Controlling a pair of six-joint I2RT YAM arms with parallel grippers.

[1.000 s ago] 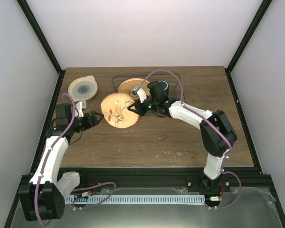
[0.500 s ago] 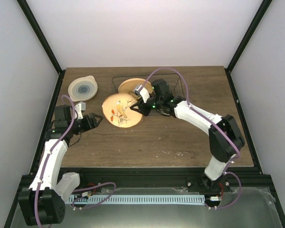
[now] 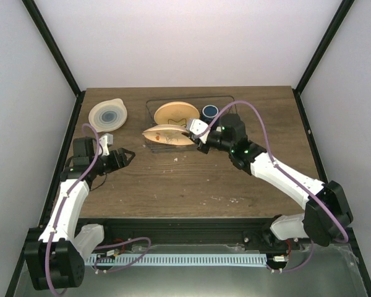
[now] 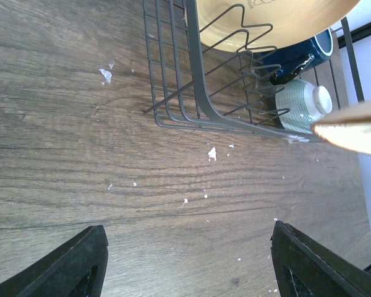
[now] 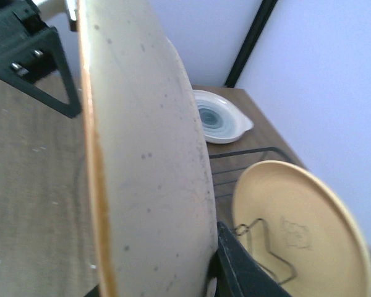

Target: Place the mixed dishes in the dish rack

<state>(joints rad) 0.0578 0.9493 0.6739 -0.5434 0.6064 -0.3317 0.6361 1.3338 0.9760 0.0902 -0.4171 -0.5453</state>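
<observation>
— Fingers on the right gripper (image 3: 194, 132): how are they shown?
— They are pinched on the rim of the orange plate with bird picture (image 3: 167, 135). It is held tilted, almost edge-on, seemingly over the near left part of the dish rack (image 4: 195, 68). Whether wire is touched cannot be told.
— And the left gripper (image 3: 126, 154)?
— Its fingers are spread wide, nothing is held, and bare tabletop (image 3: 204, 179) is seen beneath them.
— What is seen in the rack?
— A tan plate (image 3: 176, 113) is propped in the dividers, with the dark blue mug (image 3: 211, 111) and mint-green bowl (image 4: 303, 102) nearby. The cream plate with blue-grey centre rings (image 3: 108, 116) lies on the tabletop's far left, apart from the rack.
</observation>
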